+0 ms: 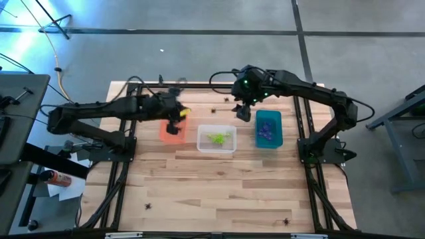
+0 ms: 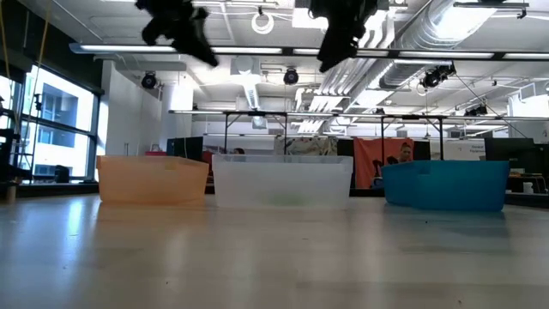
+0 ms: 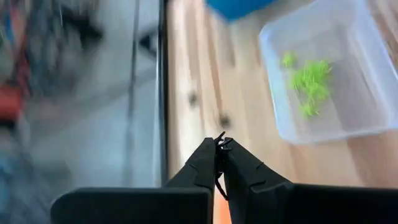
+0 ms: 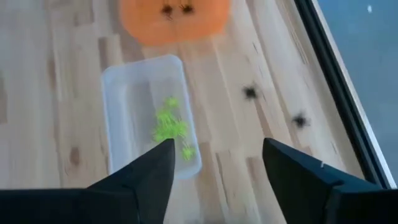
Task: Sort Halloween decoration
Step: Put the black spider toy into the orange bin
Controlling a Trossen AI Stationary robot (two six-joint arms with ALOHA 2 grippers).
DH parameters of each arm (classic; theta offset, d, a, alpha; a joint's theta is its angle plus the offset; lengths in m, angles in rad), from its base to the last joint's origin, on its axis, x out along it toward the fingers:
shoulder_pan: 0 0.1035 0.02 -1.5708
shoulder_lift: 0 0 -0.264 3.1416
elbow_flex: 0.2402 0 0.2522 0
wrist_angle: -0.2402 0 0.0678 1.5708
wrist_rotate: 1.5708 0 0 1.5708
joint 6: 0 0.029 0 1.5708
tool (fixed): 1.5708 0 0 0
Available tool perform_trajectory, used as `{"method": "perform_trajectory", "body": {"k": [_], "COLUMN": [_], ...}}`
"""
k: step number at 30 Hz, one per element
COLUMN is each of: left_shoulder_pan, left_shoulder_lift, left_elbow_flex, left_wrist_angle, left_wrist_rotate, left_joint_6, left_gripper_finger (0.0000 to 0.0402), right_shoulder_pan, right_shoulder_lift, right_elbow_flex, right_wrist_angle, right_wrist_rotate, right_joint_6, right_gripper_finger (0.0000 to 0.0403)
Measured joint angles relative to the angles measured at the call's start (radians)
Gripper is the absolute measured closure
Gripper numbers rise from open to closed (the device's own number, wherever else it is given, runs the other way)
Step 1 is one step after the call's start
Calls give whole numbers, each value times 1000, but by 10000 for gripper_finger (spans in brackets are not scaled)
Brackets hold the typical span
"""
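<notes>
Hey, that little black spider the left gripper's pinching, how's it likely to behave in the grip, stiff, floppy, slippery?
The black spider is probably very light: only thin legs poke out between the shut left gripper. Those legs look thin, so likely bendy rather than stiff. Held only at the fingertips, it may slip or twist easily.

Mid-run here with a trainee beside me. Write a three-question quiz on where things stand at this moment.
1. True or false: the left gripper is shut on a black spider.
2. Which bin holds the lime green trinkets? A orange bin B clear bin C teal bin
3. Fill in: the right gripper stands ____, with nothing between its fingers.

Key
1. True; the left wrist view shows it pinched at the fingertips.
2. B
3. open
</notes>
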Motion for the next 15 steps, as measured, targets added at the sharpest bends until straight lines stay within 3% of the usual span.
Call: {"method": "perform_trajectory", "body": {"k": [8, 12, 15], "left_shoulder_pan": [94, 207, 303], "left_shoulder_lift": [-217, -172, -49], "left_elbow_flex": [-282, -286, -247], "left_wrist_angle": [-66, -56, -102], "left_wrist_rotate": [-25, 166, 278], "left_joint_6": [-524, -594, -525], "left_gripper_finger": [401, 401, 401], "right_shoulder_pan": [-29, -49, -62], "right_shoulder_lift": [-4, -4, -4], "right_elbow_flex": [0, 0, 0], "right_wrist_angle": [-51, -51, -48], "right_wrist_rotate": [-22, -26, -55], "right_joint_6": [-18, -20, -21], "right_gripper_finger": [155, 155, 155]}}
